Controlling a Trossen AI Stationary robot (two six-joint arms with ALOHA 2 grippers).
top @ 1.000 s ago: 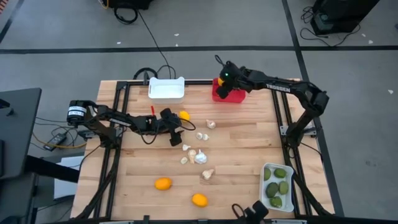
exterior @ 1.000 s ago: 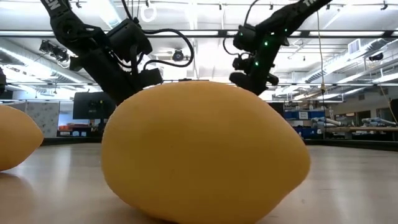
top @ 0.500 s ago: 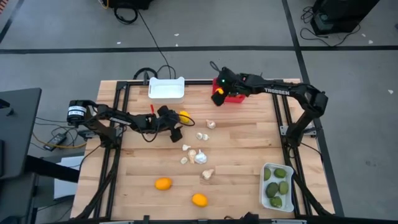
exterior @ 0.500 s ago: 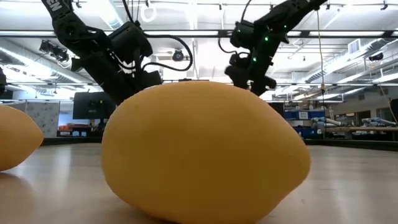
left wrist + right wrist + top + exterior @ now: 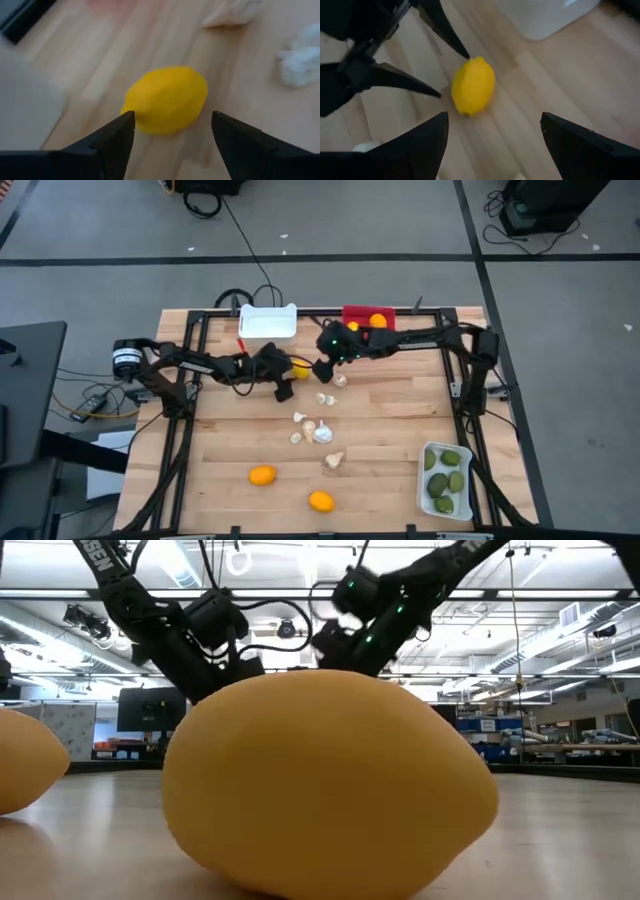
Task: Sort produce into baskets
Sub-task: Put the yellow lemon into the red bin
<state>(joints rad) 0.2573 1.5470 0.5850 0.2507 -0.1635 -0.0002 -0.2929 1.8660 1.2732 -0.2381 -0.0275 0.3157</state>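
My left gripper (image 5: 287,380) is hanging with its fingers apart just at 7 o'clock of the yellow lemon (image 5: 297,366), and my right gripper (image 5: 323,370) is hovering spread wide just at 3 o'clock of that same fruit, so both are crowding one target. The lemon is sitting on the table (image 5: 390,430) at 5 o'clock of the empty white basket (image 5: 267,322) and at 8 o'clock of the red basket (image 5: 367,311), which is already holding citrus. I am judging it best to let one arm straddle the lemon squarely across its narrow middle while the other is holding off.
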